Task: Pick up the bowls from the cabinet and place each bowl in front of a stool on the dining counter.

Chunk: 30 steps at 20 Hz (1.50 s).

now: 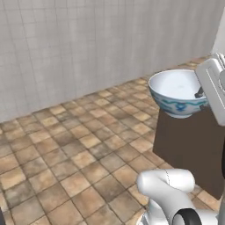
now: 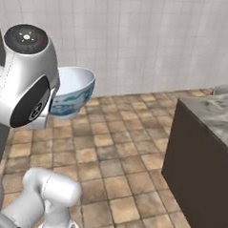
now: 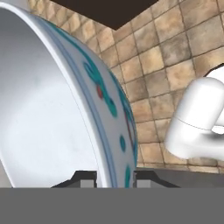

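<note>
A white bowl (image 1: 176, 93) with a blue floral pattern hangs in the air above the tiled floor, upright and slightly tilted. My gripper (image 1: 201, 94) is shut on its rim at the right side. In the hand view the rim of the bowl (image 3: 65, 109) runs down between the two fingertips of the gripper (image 3: 116, 177), one inside and one outside the wall. The bowl (image 2: 73, 92) also peeks out from behind my arm's upper joint. The dining counter (image 2: 216, 115), grey marbled stone on a brown base, stands to the right. The cabinet is out of view.
Brown tiled floor (image 1: 79, 149) spreads ahead up to a pale tiled wall (image 1: 88, 44). The counter's dark brown side (image 1: 189, 145) stands just below and behind the bowl. My arm's white elbow (image 2: 49, 188) sits low in front.
</note>
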Tool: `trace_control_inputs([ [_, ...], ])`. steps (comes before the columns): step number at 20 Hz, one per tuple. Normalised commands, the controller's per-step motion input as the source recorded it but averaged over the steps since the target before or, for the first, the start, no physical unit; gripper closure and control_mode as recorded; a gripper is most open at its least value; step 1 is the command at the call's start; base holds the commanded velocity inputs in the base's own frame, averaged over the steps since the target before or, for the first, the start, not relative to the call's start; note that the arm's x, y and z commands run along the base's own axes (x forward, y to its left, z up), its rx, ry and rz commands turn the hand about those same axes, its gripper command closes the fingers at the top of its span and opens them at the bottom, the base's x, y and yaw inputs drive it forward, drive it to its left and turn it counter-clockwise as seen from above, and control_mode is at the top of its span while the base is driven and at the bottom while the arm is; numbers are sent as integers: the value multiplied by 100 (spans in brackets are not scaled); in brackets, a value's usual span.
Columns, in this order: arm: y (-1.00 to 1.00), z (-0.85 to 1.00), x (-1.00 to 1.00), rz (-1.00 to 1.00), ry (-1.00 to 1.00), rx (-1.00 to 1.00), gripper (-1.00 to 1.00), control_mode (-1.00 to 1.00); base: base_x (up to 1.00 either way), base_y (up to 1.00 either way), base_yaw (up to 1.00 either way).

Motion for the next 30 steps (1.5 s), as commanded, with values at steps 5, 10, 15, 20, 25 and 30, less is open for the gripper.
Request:
trace_control_inputs([
  [5,0,0,0,0,0,0,100,100,100,100,-51],
  [10,0,0,0,0,0,0,100,100,100,100,-50],
  [15,0,0,0,0,0,0,100,100,100,97,-54],
  [20,0,0,0,0,0,0,100,100,100,92,-60],
  [25,0,0,0,0,0,0,100,100,96,98,-60],
  [30,0,0,0,0,0,0,100,100,89,100,-59],
])
